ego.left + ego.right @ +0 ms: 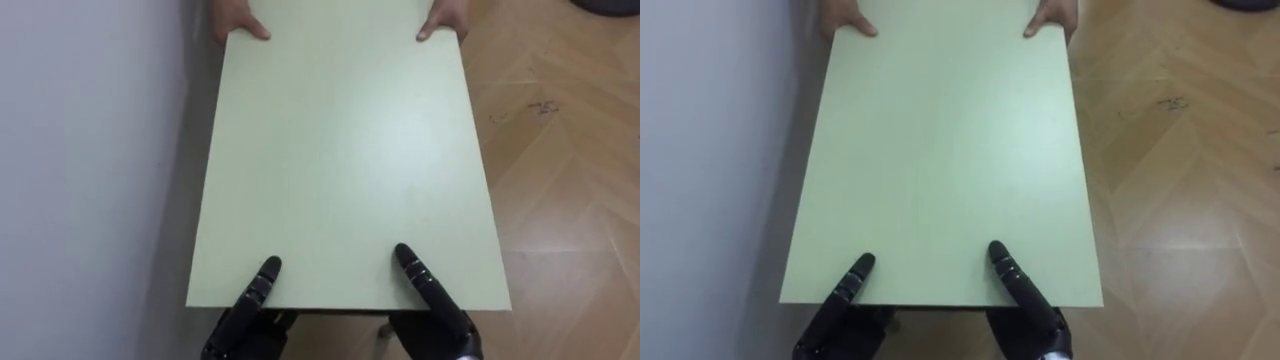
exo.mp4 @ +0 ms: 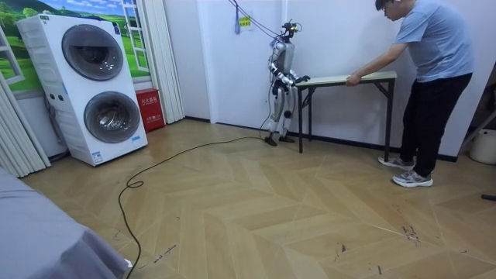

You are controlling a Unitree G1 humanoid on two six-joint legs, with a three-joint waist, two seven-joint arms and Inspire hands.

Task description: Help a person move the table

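We stand at one short end of a table [image 2: 349, 77], looking down the length of its pale green surface [image 1: 340, 150]. Our left hand [image 1: 243, 312] is at the near edge, left of centre, with its thumb lying on top; the rest of the hand drops under the edge, so we cannot tell how tightly it holds. Our right hand [image 1: 437, 300] mirrors it, right of centre, thumb on top and the rest below the edge, its hold just as hard to judge. At the far end a person [image 2: 431, 70] leans forward, with one hand [image 1: 238, 22] on each long side, the other [image 1: 444, 22] to our right. The table's long left side runs close beside a white wall [image 1: 80, 150]; wooden herringbone floor [image 1: 570, 190] shows on its right. In the room view, two stacked washing machines [image 2: 101, 85] stand well apart from us, on the room view's left.
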